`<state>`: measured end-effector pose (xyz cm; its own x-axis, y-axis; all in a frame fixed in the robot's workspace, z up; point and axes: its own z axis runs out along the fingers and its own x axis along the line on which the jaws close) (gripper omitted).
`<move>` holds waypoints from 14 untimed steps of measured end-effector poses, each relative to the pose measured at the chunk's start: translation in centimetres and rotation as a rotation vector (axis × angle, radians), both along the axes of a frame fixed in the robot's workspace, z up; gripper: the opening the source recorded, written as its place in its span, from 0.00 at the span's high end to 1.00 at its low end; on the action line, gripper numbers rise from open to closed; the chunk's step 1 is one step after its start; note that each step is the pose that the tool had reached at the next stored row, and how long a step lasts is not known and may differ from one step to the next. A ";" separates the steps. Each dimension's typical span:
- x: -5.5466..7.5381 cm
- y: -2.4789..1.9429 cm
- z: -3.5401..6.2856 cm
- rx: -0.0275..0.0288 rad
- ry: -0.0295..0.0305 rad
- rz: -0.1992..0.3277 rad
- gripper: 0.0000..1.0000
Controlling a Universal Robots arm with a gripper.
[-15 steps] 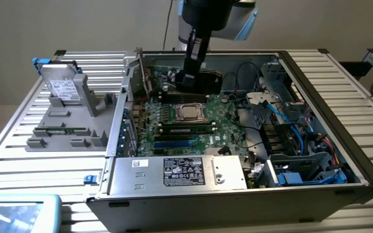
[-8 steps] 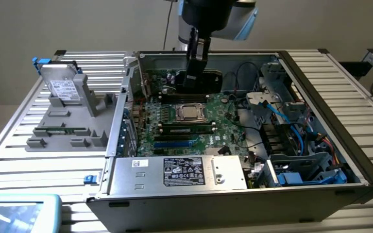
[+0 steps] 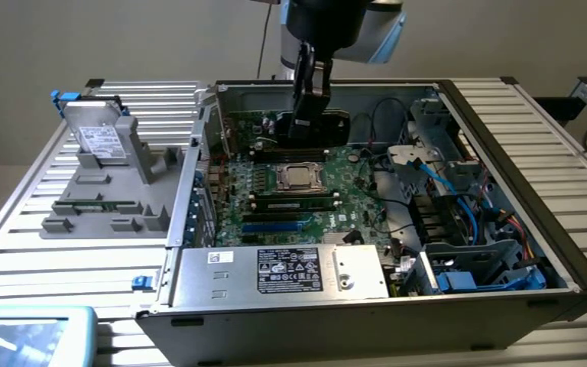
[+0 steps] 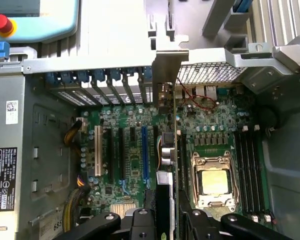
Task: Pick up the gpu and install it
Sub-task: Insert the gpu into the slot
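The black gripper (image 4: 166, 222) is clamped on the gpu (image 4: 166, 187), one finger (image 4: 140, 220) on each face. The fingers are cut off at the frame edge. The card is held on edge above the open computer case (image 3: 375, 329), over the green motherboard (image 4: 135, 165). Its silver end bracket (image 4: 166, 70) is raised above the case's slotted back wall. The card hides its own lower edge, but it does not sit in a slot. In the exterior view the arm covers much of it. Near it lies the processor socket (image 4: 213, 182). Further out, the power supply (image 3: 283, 271) bears a black-and-white label, its writing too small to read. Outside the case, toward the exterior view's left, a grey hard drive (image 3: 100, 138) stands in a holder.
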<state>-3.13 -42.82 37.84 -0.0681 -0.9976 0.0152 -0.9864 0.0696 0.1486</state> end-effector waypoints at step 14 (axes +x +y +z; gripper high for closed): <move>0.0 0.12 -1.08 -0.0600 0.0102 0.000 0.72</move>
<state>-3.13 -42.70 36.76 -0.0675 -0.9949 0.0756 -0.9849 0.0785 0.1543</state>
